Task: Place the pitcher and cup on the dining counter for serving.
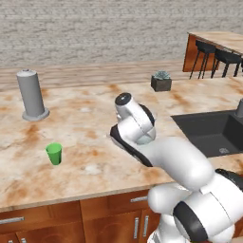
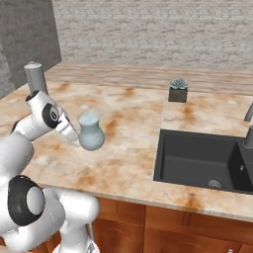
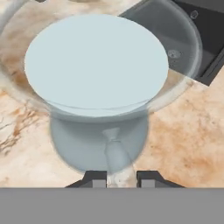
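The pitcher [image 2: 91,134], pale blue-grey and glassy with a round belly, stands on the marble kitchen counter [image 2: 128,163] left of the sink. My gripper [image 2: 74,133] reaches it from the left at neck height. In the hand view the pitcher [image 3: 96,70] sits right in front, and its glassy wall runs down between the two fingertips of my gripper [image 3: 121,179], which is shut on it. The green cup [image 1: 54,154] stands alone near the counter's front left. The dining counter [image 1: 223,40] lies far back on the right.
A tall grey cylinder [image 1: 31,95] stands at the back left of the counter. A small potted plant [image 1: 161,81] sits at the back middle. The dark sink [image 2: 202,158] with its faucet [image 2: 249,123] is to the right. Black stools [image 1: 209,50] line the dining counter.
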